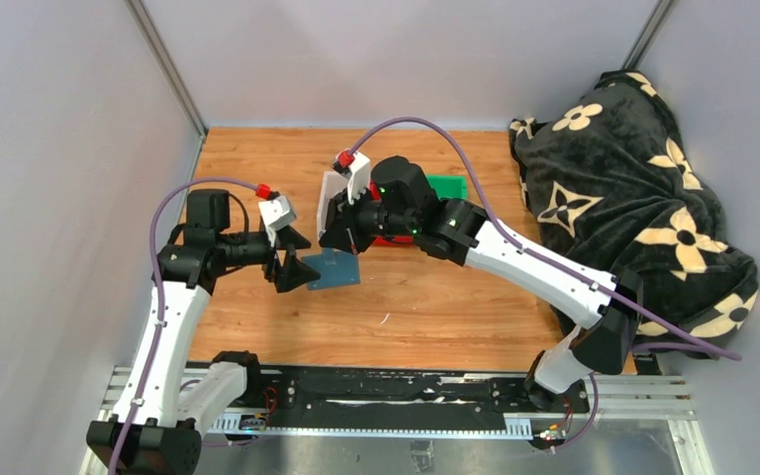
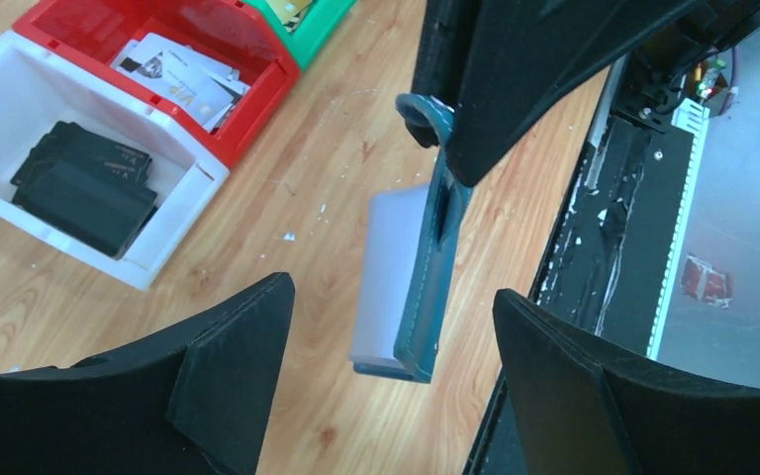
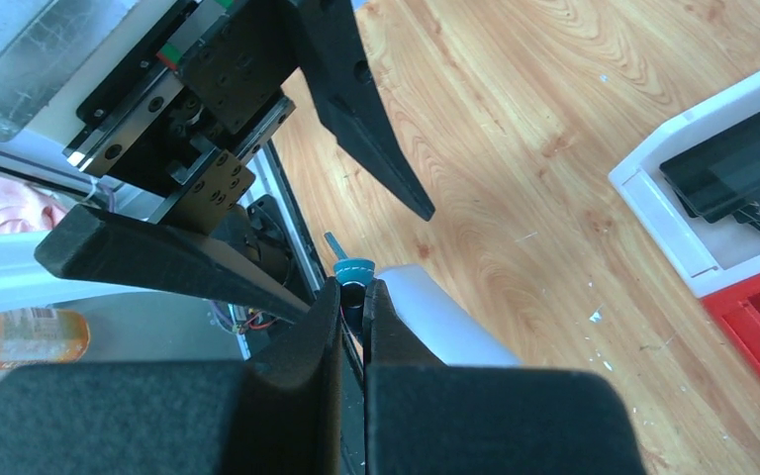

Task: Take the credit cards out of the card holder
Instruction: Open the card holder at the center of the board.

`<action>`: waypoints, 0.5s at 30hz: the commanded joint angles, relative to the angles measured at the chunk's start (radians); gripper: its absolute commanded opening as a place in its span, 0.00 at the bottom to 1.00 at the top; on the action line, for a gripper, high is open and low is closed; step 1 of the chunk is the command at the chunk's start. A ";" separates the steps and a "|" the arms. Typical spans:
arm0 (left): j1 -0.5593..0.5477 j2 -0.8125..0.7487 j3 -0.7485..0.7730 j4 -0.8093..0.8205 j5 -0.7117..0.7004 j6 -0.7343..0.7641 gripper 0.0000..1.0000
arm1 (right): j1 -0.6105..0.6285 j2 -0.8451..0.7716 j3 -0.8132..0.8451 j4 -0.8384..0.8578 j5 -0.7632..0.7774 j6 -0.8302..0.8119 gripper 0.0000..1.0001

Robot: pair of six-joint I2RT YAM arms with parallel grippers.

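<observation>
Wooden table; right gripper fingers pressed together, pinching card holder above the surface. Just left of it, left gripper fingers spread wide, either side.

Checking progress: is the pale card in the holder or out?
Still in: the pale card lies flat against the card holder's face, within its blue edge.

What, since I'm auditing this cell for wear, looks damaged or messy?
Small white flecks lie scattered on the wooden tabletop, and the black metal base plate at its near edge shows scraped, whitish patches like worn paint.
</observation>
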 commanded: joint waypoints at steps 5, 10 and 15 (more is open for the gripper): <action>-0.012 -0.062 -0.023 -0.003 0.118 0.057 0.46 | 0.039 -0.010 0.072 0.035 -0.044 0.022 0.00; -0.021 -0.100 -0.049 -0.002 0.113 0.057 0.19 | 0.040 -0.013 0.089 0.033 -0.049 0.036 0.00; -0.021 -0.145 -0.014 -0.002 0.065 0.159 0.00 | 0.028 -0.037 0.081 -0.020 -0.010 0.072 0.54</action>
